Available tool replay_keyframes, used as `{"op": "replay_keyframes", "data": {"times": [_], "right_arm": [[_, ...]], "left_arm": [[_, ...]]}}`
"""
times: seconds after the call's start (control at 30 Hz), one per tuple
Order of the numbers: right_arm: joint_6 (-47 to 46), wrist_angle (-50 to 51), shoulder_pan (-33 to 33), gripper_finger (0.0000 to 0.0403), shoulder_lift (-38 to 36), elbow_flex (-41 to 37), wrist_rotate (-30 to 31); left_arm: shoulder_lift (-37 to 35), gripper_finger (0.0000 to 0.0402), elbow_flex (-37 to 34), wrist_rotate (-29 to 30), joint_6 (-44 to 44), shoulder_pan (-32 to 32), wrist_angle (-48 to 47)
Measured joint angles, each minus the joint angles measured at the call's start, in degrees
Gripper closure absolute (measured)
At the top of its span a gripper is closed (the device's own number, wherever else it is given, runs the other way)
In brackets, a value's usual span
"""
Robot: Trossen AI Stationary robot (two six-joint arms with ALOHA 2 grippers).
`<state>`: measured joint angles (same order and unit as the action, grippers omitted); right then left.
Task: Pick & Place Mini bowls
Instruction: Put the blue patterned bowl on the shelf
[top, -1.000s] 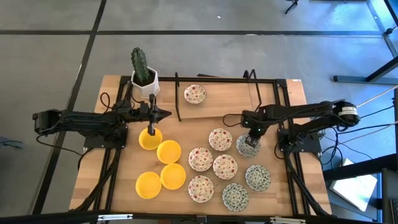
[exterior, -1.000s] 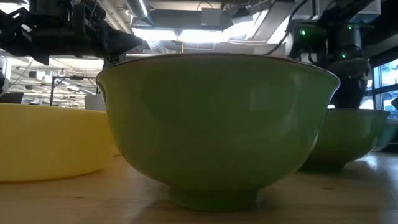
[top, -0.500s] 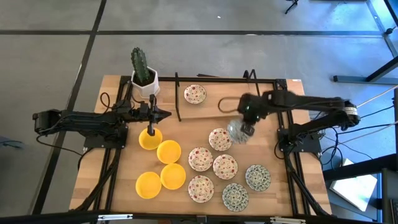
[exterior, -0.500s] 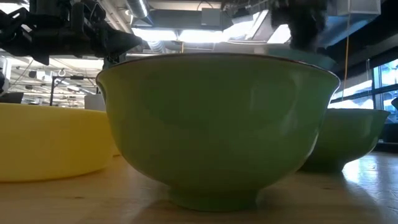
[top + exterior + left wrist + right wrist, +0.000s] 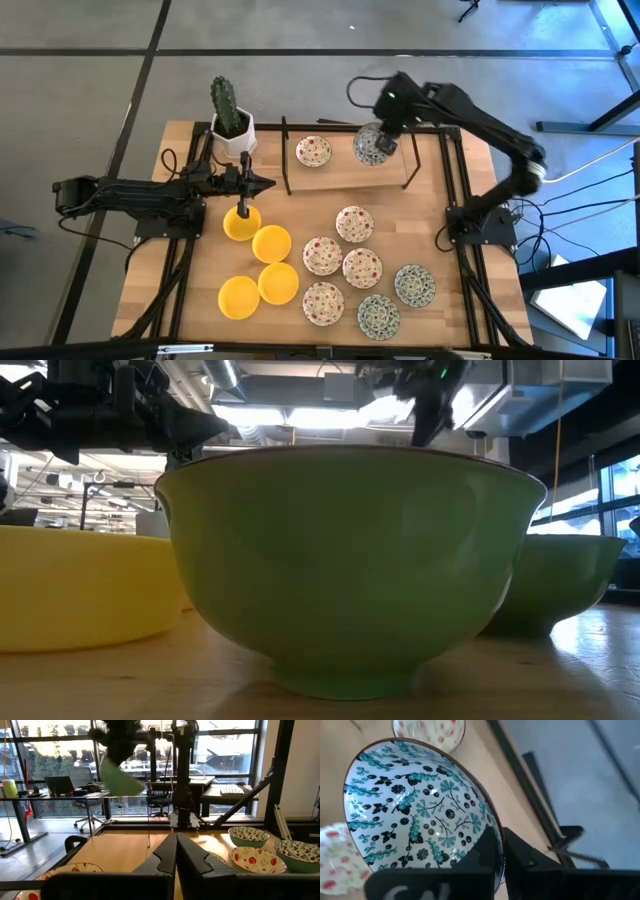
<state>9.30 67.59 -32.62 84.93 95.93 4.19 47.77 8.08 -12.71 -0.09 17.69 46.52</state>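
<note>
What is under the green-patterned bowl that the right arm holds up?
The green-patterned bowl hangs over bare wood of the table, beside a red-speckled bowl. The wood directly below it is bare.

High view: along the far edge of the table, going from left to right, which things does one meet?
Cactus pot → red-speckled bowl → green-patterned bowl clamped in the shut right tool.

Big green bowl [image 5: 350, 560] seen close in front, yellow bowl [image 5: 80, 585] beside it, 2nd green bowl [image 5: 560, 580] behind.
</note>
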Motion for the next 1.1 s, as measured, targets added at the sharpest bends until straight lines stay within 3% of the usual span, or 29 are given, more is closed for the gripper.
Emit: {"op": "replay_keyframes", "data": {"times": [0.3,0.63,1.1], "right_arm": [[21.50,5.73,-8.19,0.0390,16.81,3.38,-9.69],[22.71,4.16,-14.71,0.0390,24.93,3.55,-10.36],[23.96,3.87,-15.74,0.0390,28.34,3.73,-10.20]], "left_arm": [[0.00,0.0396,0.00,0.00,0.25,0.01,-0.27],[0.02,0.0396,0.00,0.00,0.25,0.00,-1.58],[0.02,0.0396,0.00,0.13,-0.71,0.00,-2.65]]}}
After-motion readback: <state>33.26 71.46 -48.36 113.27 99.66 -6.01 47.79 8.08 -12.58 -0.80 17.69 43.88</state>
